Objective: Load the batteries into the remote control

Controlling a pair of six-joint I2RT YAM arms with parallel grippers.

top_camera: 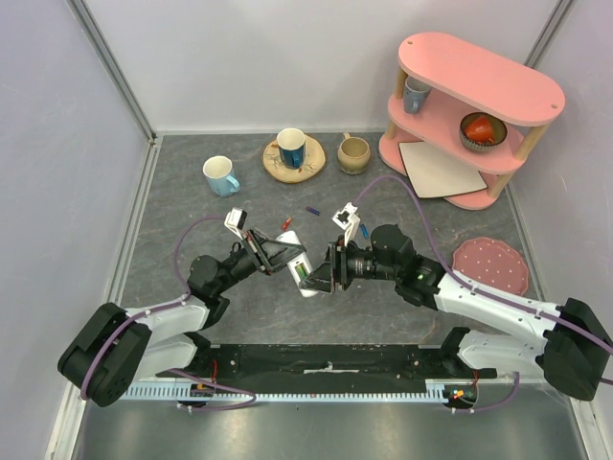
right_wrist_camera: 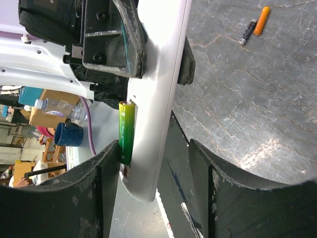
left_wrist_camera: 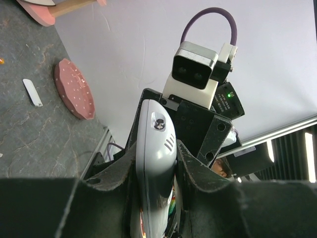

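Left gripper [left_wrist_camera: 156, 156] is clamping down tight on the remote [right_wrist_camera: 163, 89], gripping it across its width and holding it up off the table [top_camera: 182, 192]. In the top view it is hanging right at mid-table, between the two arms. A green battery [right_wrist_camera: 126, 131] is sitting in the slot on the remote's back, lying along its length. Right gripper [right_wrist_camera: 153, 148] is straddling the remote's free end with jaws apart. One finger [right_wrist_camera: 101, 188] is just beside the green battery, and whether it is touching can't be told. The other finger is showing a clear gap to the plastic. On the table beyond, an orange battery [right_wrist_camera: 262, 20] and a dark battery [right_wrist_camera: 246, 32] are lying close together. Further back a blue battery [top_camera: 312, 209] and a red battery [top_camera: 284, 222] are lying loose, apart from each other. A small white strip [left_wrist_camera: 32, 92] is lying flat near a pink disc [left_wrist_camera: 74, 89].
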